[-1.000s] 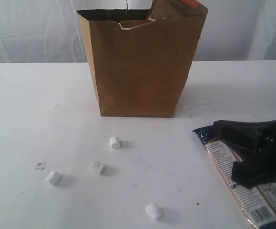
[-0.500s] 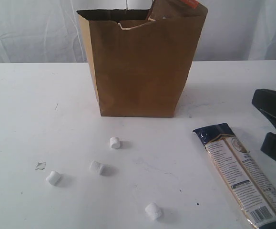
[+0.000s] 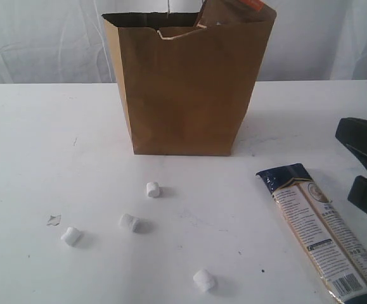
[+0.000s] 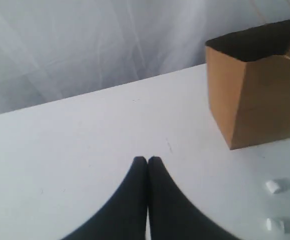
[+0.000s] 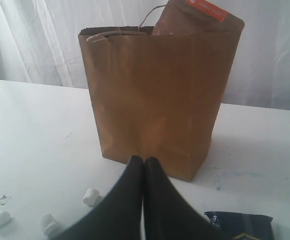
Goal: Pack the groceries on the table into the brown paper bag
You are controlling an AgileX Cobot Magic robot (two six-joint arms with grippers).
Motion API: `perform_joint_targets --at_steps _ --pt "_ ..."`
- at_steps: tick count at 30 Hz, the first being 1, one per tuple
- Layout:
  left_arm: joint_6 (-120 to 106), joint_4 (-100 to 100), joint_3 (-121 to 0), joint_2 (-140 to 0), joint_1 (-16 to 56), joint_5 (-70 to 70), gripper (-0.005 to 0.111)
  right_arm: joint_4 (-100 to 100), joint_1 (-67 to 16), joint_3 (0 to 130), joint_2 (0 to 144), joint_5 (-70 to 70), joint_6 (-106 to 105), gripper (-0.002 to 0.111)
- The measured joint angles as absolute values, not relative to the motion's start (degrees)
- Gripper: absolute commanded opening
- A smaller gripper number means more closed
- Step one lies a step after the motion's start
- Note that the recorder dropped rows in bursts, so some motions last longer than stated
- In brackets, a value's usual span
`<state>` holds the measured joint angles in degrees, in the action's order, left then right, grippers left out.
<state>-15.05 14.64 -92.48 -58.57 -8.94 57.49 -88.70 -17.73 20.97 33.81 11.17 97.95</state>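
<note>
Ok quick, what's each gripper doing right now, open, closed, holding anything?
Left gripper: closed, holding nothing.
Right gripper: closed, holding nothing.

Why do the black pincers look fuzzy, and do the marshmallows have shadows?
Left wrist view: the left pincer sits close to the lens, so its edges look soft. Right wrist view: the right pincer blurs likewise. Exterior view: the marshmallows throw faint shadows toward the picture's right.

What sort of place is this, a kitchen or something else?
Probably a robotics lab or test room, not a home: a plain white table, white curtains hung as a backdrop, and the robot's black right gripper facing a brown paper bag.
</note>
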Motion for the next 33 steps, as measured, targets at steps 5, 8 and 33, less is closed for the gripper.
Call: perform_joint_targets --at_steps 5,8,33 --pt "-4.7 0.5 -79.8 -48.4 -6.6 52.9 0.000 -88.7 -17.7 21.0 33.8 11.2 97.9 0.000" --pt "0.0 -8.0 -70.3 -41.9 -3.9 52.2 0.000 -88.7 -17.7 21.0 33.8 11.2 97.9 0.000" --pt "17.5 -22.9 -19.8 -14.4 -0.2 23.9 0.000 -90.7 -17.7 21.0 34.5 -0.6 95.0 0.000"
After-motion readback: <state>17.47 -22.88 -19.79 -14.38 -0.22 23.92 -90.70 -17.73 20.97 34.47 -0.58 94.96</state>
